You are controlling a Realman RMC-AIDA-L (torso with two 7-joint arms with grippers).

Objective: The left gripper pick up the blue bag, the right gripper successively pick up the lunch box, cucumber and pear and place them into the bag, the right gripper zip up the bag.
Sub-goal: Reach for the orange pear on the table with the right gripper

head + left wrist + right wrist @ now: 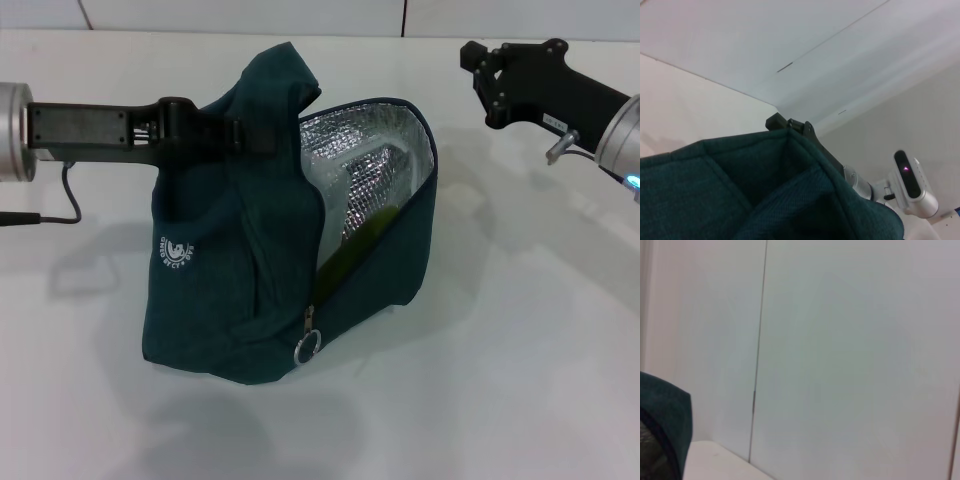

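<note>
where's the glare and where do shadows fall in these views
Head view: the blue bag's foil lining glints brightly; soft shadows spread on the table around the bag. Left wrist view: bag fabric close up, dark. Right wrist view: flat, even light on the wall.

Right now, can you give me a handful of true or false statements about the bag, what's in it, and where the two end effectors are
1. The left end effector grips the blue bag at its upper edge. True.
2. The bag is zipped fully shut. False: its mouth gapes open, showing the silver lining, and the zipper pull ring sits low at the front.
3. The right end effector is inside the bag. False: it hangs in the air, apart from the bag, on the robot's right.
4. Something green, seemingly the cucumber, shows inside the opening. True.
5. The pear lies on the table beside the bag. False: no pear is visible on the table.
</note>
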